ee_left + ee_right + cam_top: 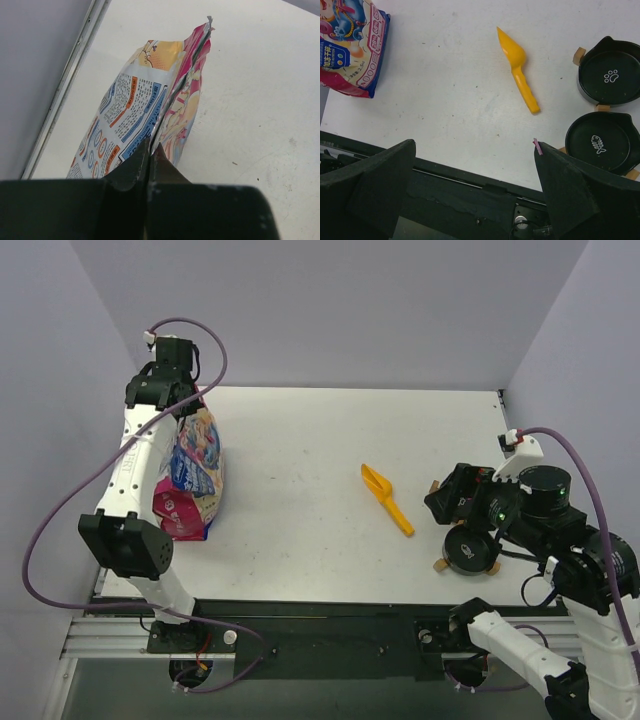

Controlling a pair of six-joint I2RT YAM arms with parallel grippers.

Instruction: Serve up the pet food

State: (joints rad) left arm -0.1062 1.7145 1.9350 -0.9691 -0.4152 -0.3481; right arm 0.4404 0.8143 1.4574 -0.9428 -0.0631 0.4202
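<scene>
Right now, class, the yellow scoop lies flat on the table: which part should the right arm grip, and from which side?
Take the yellow scoop by its handle, probably coming down from above with the jaws across it. The handle is narrow and straight and lies flat on the table; the cup end is wider and hollow.

Glossy foil bag (135, 105) (crinkled), smooth plastic scoop (517, 67), matt black bowls (620, 92)

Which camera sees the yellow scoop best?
The right wrist view. There the yellow scoop shows whole and big, and nothing covers it. The top view also shows all of it, but much smaller. The left wrist view does not show it at all, only the bag.
</scene>
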